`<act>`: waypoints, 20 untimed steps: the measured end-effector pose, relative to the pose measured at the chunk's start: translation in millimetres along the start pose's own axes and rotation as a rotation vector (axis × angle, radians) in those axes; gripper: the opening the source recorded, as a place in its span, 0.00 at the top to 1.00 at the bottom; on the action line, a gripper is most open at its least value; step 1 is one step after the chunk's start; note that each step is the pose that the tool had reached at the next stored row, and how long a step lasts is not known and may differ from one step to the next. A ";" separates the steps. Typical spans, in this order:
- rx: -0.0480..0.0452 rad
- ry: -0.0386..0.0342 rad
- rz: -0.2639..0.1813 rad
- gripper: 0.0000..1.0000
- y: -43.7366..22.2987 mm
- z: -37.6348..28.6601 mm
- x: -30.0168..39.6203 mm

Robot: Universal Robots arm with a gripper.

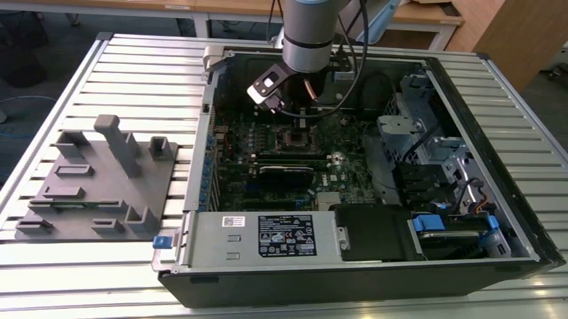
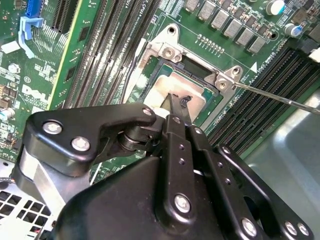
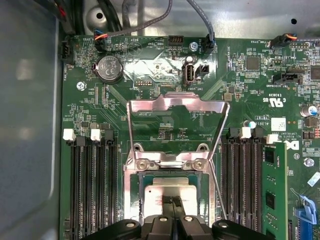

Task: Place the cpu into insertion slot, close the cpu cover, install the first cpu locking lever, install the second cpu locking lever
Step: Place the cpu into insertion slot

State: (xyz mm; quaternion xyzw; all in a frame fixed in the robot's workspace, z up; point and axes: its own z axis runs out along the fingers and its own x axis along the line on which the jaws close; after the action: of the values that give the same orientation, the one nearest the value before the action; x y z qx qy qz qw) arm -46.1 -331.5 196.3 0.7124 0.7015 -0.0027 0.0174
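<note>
In both wrist views the cpu (image 3: 167,190) (image 2: 167,87) lies flat in the insertion slot (image 3: 136,200) (image 2: 150,70), its silvery top showing. My gripper (image 3: 172,202) (image 2: 179,102) has its two thin black fingers pressed together, tips at the middle of the cpu's top. The cpu cover (image 3: 175,106) stands flipped open behind the slot. Thin wire locking levers (image 3: 216,175) (image 2: 280,97) lie unlatched beside the socket. In the exterior view my gripper (image 1: 288,109) hangs inside the open computer case just above the insertion slot (image 1: 297,139).
Long black memory slots (image 3: 92,190) (image 3: 247,180) flank the socket. Cables (image 3: 150,22) run along the board's far edge. A power supply (image 1: 262,236) and drive cage (image 1: 417,133) crowd the case. A grey fixture tray (image 1: 98,186) sits on the table at the exterior view's left.
</note>
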 end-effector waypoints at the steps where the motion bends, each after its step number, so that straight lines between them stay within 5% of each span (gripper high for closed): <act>1: 0.0005 -0.0011 0.000 0.90 -0.2 0.1 -0.3; 12: -0.0017 0.0032 0.000 0.90 0.3 -2.2 0.4; 20: -0.0010 0.0016 0.000 0.90 0.5 -17.2 -0.2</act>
State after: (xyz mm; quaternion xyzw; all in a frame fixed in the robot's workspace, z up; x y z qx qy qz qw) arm -46.0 -331.2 213.4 0.7125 0.7015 -0.0018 0.0172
